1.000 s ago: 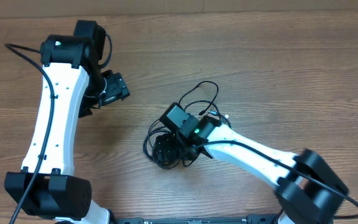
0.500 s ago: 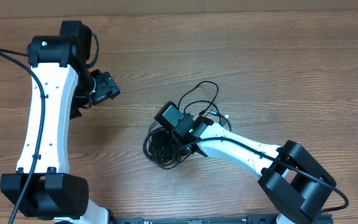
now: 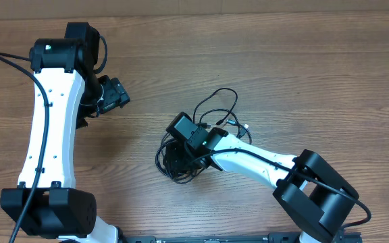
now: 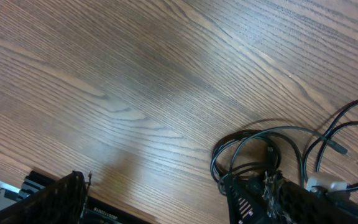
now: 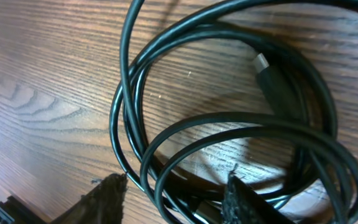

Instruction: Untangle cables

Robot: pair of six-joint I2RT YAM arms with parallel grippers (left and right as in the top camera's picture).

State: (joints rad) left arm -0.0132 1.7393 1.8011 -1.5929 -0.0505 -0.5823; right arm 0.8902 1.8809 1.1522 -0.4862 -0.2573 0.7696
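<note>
Overhead, the cables [image 3: 169,177] lie near the middle of the wooden table [image 3: 282,54] as 1 bunched tangle: a tight dark coil at the lower left, with looser loops spreading up and to the right and a small silver-tipped plug [image 3: 244,126] at the right edge. The right gripper [image 3: 174,162] is down on the coil, its arm reaching in from the lower right.

Close up from the right wrist, the right gripper [image 5: 176,186] has its 2 fingertips partway apart with several strands of the coil [image 5: 241,116] running between them. Whether the tips actually press on those strands I cannot tell. A black plug [image 5: 273,79] with a short metal tip lies inside the loops, flat on the wood.

At the far left of the table, well apart from the tangle, the left gripper [image 3: 119,94] is spread wide and has nothing in it. Its wrist camera shows the 2 fingers [image 4: 48,202] far apart over bare wood, with the coil [image 4: 247,134] off toward the right finger.
</note>
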